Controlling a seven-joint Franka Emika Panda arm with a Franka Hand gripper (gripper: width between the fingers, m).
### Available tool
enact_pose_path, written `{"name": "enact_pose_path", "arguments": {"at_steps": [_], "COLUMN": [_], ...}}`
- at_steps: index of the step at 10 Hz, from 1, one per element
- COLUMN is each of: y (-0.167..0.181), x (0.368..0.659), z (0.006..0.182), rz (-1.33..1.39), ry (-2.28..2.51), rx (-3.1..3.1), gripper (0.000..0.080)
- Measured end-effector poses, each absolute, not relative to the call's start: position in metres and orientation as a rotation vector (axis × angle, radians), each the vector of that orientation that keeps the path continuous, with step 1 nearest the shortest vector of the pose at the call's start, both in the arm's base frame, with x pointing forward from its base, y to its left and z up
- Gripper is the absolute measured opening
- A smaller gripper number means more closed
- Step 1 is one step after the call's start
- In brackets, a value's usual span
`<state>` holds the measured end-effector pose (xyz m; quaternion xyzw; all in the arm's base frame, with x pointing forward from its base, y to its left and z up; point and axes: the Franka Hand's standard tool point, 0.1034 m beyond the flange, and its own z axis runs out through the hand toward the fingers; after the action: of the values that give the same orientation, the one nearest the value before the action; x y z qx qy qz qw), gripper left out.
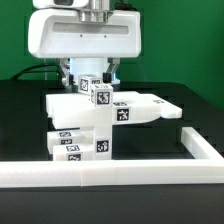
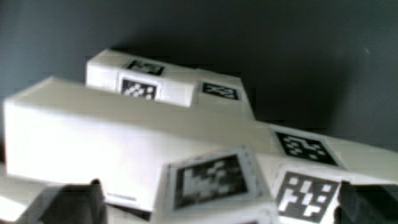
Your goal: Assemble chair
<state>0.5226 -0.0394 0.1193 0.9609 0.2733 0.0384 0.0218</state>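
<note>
The chair stands half-built as a blocky white stack with black-and-white tags in the middle of the dark table. A flat panel juts toward the exterior view's right, and tagged blocks sit under it. On top sit two small tagged cubes. My gripper hangs right above one of them, open. In the wrist view the cube lies between my two dark fingertips, with a gap on each side. The large white body fills the wrist view beyond it.
A long white border frame runs along the front of the table and up the exterior view's right side. A green wall stands behind the arm. Dark table shows around the stack.
</note>
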Motion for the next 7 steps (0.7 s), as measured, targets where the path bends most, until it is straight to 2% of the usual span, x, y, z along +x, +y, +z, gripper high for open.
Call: {"name": "enact_pose_path", "arguments": {"at_steps": [3,5,6,7], "y": [-0.0401,-0.0403,-0.0403,-0.0405], "x": [0.5308,0.53,0.53,0.5301], "z": [0.1242,0.1234,0.1233,0.1234], "rz": [0.125,0.123,0.123,0.124], "ry": [0.999,0.996,0.985,0.954], "rx": [2.908,2.909,2.913,2.924], "gripper": [0.0649,0.0374,0.0374,0.0284]}}
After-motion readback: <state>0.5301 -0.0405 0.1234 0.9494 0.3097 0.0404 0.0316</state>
